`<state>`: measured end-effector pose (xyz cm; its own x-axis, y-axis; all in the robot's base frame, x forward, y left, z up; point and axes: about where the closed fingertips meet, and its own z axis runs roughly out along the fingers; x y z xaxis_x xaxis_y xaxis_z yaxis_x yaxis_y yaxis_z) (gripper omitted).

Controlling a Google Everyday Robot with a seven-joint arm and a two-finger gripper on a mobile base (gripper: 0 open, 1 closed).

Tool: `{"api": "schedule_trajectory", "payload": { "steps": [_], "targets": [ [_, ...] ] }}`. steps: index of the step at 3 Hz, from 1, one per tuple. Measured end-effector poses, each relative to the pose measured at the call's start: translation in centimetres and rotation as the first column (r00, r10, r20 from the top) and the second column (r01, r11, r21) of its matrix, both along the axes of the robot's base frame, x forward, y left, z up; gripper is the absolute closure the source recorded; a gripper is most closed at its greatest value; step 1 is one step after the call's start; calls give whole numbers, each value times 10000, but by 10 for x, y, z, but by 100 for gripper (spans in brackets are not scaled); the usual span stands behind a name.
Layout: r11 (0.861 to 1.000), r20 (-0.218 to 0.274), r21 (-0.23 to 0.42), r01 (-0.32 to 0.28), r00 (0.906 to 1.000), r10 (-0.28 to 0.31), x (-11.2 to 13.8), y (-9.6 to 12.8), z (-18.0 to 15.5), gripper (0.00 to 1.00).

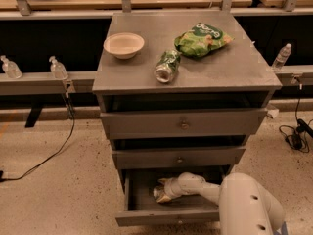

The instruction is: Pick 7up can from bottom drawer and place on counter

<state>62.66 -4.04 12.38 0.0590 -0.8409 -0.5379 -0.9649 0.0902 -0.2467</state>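
Note:
The bottom drawer (166, 217) of the grey cabinet is pulled open. The 7up can (158, 194), silvery with a shiny end, lies on its side inside at the middle. My gripper (164, 190) reaches into the drawer from the right, with one finger above the can and one below, closing on it. The can rests low in the drawer. The counter (220, 70) is the cabinet's scuffed grey top, well above the gripper.
On the counter lie a darker green can (167, 66) on its side, a pale bowl (123, 44) and a green chip bag (203, 38). The two upper drawers are slightly ajar. My white arm body (249, 207) fills the lower right. Water bottles (58, 68) stand on side rails; cables (49, 155) cross the floor.

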Motion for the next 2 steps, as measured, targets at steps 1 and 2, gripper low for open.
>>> {"api": "schedule_trajectory", "payload": {
  "steps": [1,2],
  "targets": [
    [9997,102,-16,-240,9997,240,3,8,7,66],
    [9990,140,192,-400,9991,397,5,20,30,89]
  ]
}}
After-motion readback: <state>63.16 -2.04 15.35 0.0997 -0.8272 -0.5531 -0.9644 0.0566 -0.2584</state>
